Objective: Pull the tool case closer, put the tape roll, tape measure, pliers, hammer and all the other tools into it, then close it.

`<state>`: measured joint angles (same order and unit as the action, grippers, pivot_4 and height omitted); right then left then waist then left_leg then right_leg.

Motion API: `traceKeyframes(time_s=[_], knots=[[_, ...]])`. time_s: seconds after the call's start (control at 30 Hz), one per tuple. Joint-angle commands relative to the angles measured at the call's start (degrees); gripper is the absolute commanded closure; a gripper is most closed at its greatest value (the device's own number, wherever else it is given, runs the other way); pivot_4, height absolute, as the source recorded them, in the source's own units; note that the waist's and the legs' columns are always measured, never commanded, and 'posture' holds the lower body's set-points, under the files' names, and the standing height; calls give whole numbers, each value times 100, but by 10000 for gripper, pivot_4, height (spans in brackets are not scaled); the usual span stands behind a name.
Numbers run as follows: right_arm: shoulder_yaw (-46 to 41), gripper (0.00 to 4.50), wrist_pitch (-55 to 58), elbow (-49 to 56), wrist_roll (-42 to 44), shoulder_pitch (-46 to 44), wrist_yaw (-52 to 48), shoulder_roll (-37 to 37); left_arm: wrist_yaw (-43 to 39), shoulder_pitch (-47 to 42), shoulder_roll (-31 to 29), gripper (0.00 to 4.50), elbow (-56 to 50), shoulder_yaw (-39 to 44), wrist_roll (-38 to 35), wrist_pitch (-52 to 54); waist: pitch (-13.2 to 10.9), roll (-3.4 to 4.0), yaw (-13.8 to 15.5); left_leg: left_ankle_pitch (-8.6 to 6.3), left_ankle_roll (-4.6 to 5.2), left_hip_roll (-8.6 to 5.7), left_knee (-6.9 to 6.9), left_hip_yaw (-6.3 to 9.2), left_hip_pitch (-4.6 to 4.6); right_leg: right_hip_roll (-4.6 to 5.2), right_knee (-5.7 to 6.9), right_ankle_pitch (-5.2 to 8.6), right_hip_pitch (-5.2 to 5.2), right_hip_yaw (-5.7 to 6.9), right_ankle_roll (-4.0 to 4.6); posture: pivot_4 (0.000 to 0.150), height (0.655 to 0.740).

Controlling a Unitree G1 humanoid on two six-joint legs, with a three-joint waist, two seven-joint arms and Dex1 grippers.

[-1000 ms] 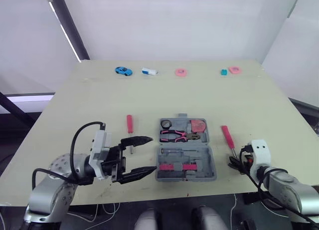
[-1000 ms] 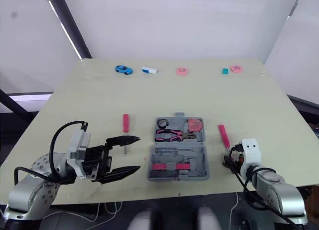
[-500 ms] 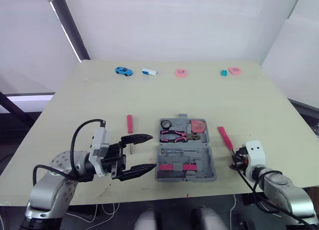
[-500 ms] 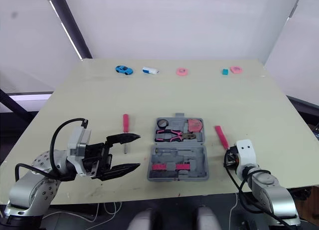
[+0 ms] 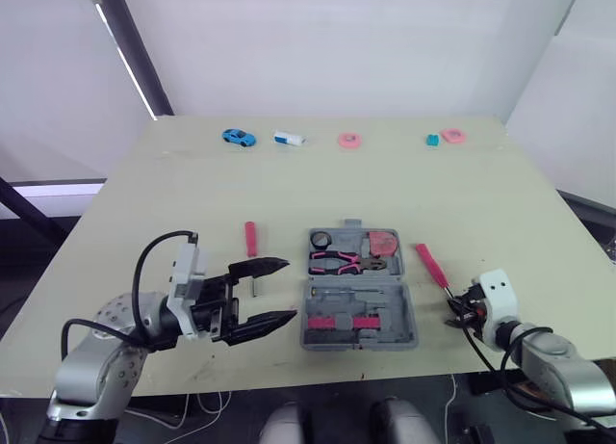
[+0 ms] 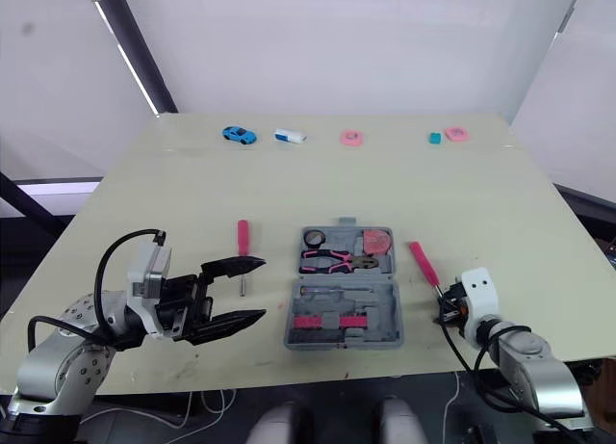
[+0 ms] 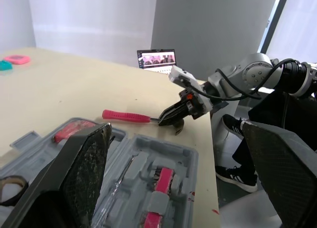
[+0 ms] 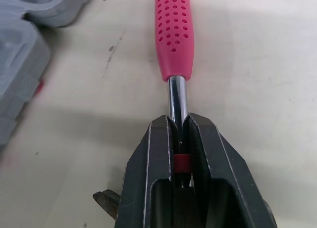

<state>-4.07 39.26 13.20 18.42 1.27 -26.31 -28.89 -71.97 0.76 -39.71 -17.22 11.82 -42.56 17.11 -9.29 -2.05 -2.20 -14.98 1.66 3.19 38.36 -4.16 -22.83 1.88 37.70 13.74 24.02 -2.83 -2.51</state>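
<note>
Two head views show the open grey tool case (image 5: 359, 290) at the front middle of the bench (image 5: 192, 184). The left end effector (image 5: 289, 290) sits just left of it, fingers (image 5: 265, 266) spread apart. In the left wrist view, the right end effector (image 7: 171, 120) grips a pink-handled hammer (image 7: 126, 116) beside the case. In the right wrist view, it is clamped on the hammer's metal shaft.

- Blue car (image 5: 238, 137) sits at the table's (image 5: 173, 203) far edge.
- White-and-blue block (image 5: 287, 138) just beside it.
- Pink ring (image 5: 349, 141) further along.
- Teal block (image 5: 433, 140) beside a pink disc (image 5: 451, 136).
- Laptop (image 7: 157, 57) open beyond the table.
</note>
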Motion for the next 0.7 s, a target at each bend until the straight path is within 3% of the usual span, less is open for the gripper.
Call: traceKeyframes(time_s=[0.03,0.2,0.4,0.7], knots=[[-370,43772,-401,444,296,-498,-1036,-826,207,7,267,0,171,355,-12,-403,-16,26,-5,0,0,-1,0,-1,-1,0,0,0,1,-1,0,1500,7400],[50,43772,-506,562,416,-1330,-2280,-1832,-369,175,55,0,480,549,-244,-310,-21,31,-18,0,1,3,-3,0,1,-14,2,-1,4,1,-2,1500,7400],[1207,43772,-491,529,28,-2395,-3375,-2450,-1069,515,-228,0,935,807,-237,-417,-23,32,10,0,0,10,-15,4,-6,-13,2,15,8,29,25,1500,7400],[2590,43772,-716,38,-916,-3289,-4183,-2457,-1320,782,-302,0,1096,1001,-121,-606,-26,28,53,0,0,5,-3,7,-21,15,1,14,20,30,23,1500,7400]])
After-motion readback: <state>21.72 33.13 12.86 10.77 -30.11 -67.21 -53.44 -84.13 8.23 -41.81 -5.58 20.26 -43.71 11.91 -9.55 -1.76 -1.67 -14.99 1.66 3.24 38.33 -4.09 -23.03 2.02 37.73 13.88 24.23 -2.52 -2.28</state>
